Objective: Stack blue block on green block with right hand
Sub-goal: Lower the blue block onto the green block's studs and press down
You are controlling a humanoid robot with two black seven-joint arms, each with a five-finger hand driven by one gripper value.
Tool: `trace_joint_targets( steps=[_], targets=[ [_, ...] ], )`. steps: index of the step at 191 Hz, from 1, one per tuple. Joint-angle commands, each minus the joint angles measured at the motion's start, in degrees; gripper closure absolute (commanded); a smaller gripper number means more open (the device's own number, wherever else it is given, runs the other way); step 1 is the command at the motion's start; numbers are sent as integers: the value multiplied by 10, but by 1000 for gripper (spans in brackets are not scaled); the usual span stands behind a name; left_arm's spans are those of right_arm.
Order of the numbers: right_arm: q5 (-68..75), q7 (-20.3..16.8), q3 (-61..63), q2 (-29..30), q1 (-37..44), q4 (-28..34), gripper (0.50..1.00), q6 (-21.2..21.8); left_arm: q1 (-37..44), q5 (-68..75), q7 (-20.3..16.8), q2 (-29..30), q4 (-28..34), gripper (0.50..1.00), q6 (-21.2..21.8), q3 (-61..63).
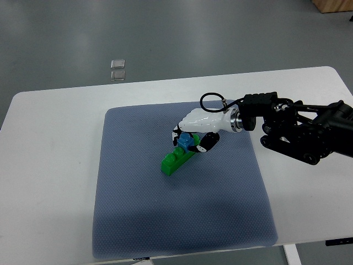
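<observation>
A long green block (174, 162) lies slanted near the middle of the blue-grey mat (138, 210). A small blue block (186, 142) sits just short of the green block's upper right end, touching or just above it. My right hand (190, 139), white with dark fingertips, comes in from the right on a black arm (300, 130) and has its fingers curled around the blue block. The contact between the two blocks is partly hidden by the fingers. The left arm does not show.
The mat covers the centre of a white table (49, 165). Two small clear squares (118, 69) lie on the grey floor beyond the table's far edge. A black cable loop (212, 102) arches over the wrist.
</observation>
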Motion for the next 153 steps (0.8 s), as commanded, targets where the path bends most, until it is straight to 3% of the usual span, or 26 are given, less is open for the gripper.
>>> trace_joint_targets(
  steps=[1, 51, 153],
  targets=[
    [1, 0, 0, 0, 1, 1, 848, 0, 0, 0, 0, 0, 0, 500, 0, 0],
    [4, 0, 7, -2, 3, 4, 750, 16, 0, 0, 0, 0, 0, 500, 0, 0],
    [6, 0, 10, -1, 3, 5, 746, 20, 0, 0, 0, 0, 0, 500, 0, 0]
  ],
)
